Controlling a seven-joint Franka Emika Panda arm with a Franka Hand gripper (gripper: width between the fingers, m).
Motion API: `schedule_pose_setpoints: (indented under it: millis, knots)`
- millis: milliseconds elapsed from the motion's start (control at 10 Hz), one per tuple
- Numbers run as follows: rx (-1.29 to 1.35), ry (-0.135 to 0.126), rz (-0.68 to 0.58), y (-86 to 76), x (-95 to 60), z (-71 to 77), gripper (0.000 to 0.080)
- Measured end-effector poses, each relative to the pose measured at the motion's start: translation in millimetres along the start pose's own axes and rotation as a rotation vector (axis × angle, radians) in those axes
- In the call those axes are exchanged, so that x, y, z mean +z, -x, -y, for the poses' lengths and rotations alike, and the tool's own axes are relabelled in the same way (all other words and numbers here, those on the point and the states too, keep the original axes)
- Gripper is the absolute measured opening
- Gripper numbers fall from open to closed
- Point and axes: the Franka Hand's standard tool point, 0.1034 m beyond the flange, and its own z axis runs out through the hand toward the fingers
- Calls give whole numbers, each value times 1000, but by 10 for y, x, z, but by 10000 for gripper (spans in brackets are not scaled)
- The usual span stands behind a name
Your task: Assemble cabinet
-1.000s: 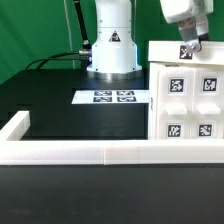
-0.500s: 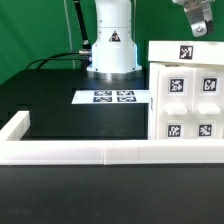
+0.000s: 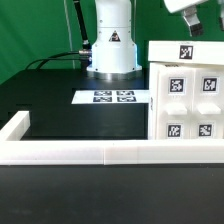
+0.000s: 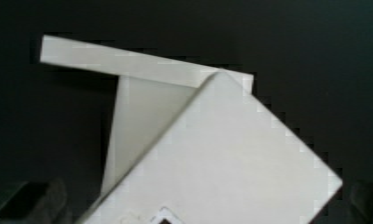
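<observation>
The white cabinet (image 3: pixel 187 100) stands at the exterior view's right, its front showing several black-and-white tags. A flat white panel (image 3: pixel 185 50) with one tag lies on top of it. My gripper (image 3: pixel 196 24) hangs above the cabinet's top at the picture's upper edge, mostly cut off, and holds nothing. In the wrist view the cabinet (image 4: pixel 218 150) takes up the picture's lower middle, seen from above, with a flat panel edge (image 4: pixel 130 62) beyond it. My dark fingers (image 4: pixel 23 205) show only at the picture's corners, spread wide apart.
The marker board (image 3: pixel 113 97) lies flat on the black table beside the cabinet. A low white rail (image 3: pixel 80 152) borders the table's near side and the left. The arm's white base (image 3: pixel 110 45) stands behind the marker board.
My gripper has lifted from the cabinet's top panel, upward and toward the exterior view's right. The cabinet parts have not moved.
</observation>
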Motion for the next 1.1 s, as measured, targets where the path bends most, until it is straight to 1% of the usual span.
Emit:
schedule_pose_setpoints:
  millis: [300,700,900,1000,1100]
  knots:
    - [-328,39,8,46,-6,-4,797]
    - [-563,40,12,32,-1,-12,797]
    - [-753,45,16,22,2,-23,797]
    - [-869,58,23,24,6,-45,797]
    - [-1032,78,16,12,8,-56,797]
